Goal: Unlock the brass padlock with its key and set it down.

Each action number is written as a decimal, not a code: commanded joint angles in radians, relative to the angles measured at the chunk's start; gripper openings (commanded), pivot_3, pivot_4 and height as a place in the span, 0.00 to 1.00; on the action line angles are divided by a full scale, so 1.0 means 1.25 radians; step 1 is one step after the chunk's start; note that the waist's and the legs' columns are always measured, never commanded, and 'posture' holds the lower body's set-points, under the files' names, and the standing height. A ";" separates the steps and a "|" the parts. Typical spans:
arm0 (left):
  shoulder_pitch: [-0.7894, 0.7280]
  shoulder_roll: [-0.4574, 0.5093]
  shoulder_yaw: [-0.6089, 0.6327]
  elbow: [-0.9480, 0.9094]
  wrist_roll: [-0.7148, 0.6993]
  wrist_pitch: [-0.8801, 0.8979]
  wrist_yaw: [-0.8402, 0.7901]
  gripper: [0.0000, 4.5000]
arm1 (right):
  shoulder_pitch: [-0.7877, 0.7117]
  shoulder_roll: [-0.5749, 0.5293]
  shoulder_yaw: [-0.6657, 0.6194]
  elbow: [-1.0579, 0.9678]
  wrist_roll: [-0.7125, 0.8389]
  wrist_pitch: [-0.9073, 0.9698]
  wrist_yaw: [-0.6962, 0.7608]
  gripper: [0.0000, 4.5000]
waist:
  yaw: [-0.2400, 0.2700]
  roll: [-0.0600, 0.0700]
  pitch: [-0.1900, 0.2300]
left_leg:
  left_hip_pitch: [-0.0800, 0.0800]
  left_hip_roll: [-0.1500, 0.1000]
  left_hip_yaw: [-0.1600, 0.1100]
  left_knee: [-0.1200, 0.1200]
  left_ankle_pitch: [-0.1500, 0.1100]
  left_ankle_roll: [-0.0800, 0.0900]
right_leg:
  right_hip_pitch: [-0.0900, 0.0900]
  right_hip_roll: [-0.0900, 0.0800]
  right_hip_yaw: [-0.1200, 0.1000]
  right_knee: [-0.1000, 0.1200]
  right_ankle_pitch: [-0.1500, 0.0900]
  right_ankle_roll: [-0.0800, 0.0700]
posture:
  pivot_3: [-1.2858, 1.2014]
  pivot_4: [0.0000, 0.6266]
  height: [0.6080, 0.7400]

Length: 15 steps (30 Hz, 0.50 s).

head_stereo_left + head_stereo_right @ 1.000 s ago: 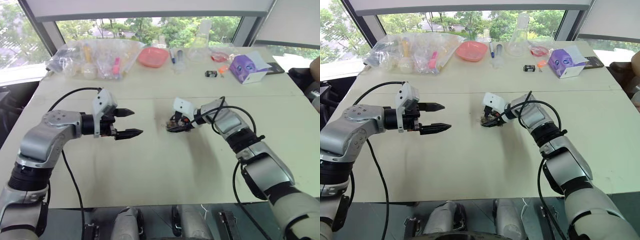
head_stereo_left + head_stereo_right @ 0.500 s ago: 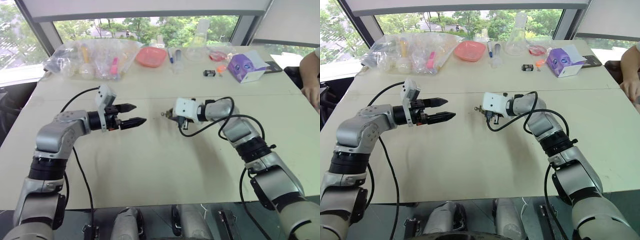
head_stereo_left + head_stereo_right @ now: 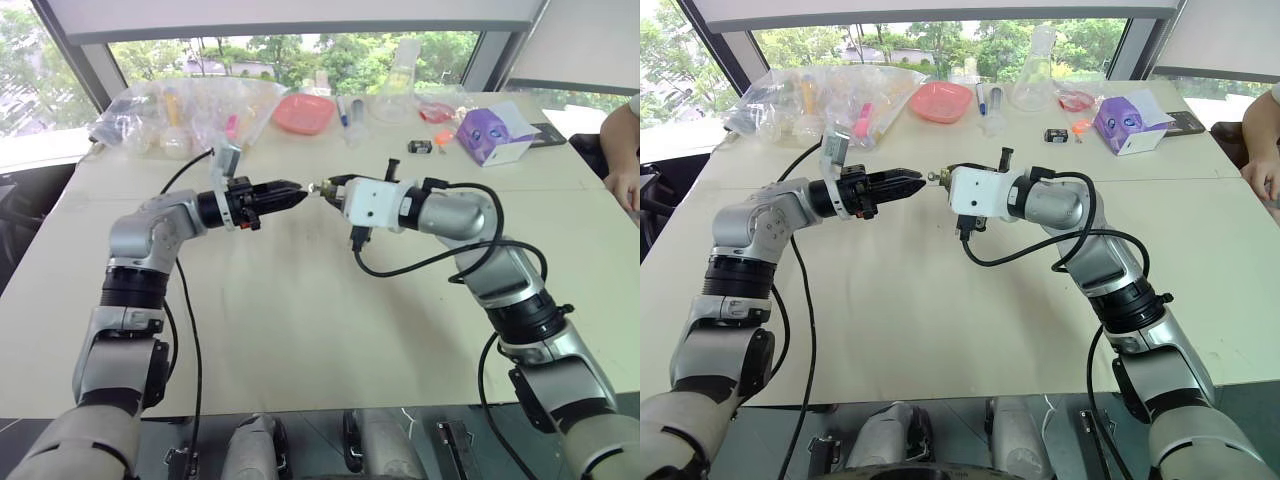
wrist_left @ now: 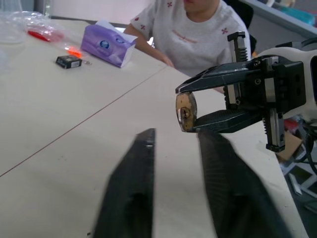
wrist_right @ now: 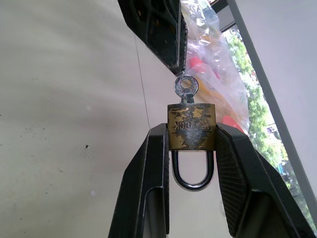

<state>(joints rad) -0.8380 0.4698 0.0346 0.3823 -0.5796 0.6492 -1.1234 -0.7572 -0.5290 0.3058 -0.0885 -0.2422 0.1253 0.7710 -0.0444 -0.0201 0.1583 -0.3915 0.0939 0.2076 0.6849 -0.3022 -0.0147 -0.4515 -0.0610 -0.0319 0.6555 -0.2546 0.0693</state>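
Matte table (image 3: pixel 300 330), scuffed brass padlock (image 5: pixel 191 127)

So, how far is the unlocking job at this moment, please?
Done: the right tool is shut on the brass padlock and holds it above the table, with the key already in the keyhole. In hand: the left tool is near the key, and a grip on it is not visible. Left: turning the key, freeing the shackle, which looks closed, and setting the padlock down.
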 commanded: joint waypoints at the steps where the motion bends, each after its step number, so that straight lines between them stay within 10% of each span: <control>1: -0.027 -0.003 0.007 0.001 0.006 -0.021 -0.016 0.25 | -0.005 -0.003 -0.023 -0.050 -0.001 0.004 -0.007 0.15 | 0.000 0.000 0.000 | 0.000 0.000 0.000 0.000 0.000 0.000 | 0.000 0.000 0.000 0.000 0.000 0.000 | 0.52 0.24 0.94; 15: -0.055 -0.030 0.009 0.053 0.024 -0.054 -0.036 0.14 | -0.008 0.003 -0.013 -0.063 -0.001 0.018 0.000 0.15 | 0.000 0.000 0.000 | 0.000 0.000 0.000 0.000 0.000 0.000 | 0.000 0.000 0.000 0.000 0.000 0.000 | 0.52 0.24 0.94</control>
<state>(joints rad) -0.8766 0.4299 0.0272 0.4602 -0.5513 0.6004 -1.1578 -0.7534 -0.5282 0.3058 -0.1172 -0.2445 0.1508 0.7740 -0.0444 -0.0201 0.1583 -0.3915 0.0939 0.2074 0.6849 -0.3021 -0.0147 -0.4515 -0.0610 -0.0318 0.6554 -0.2546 0.0693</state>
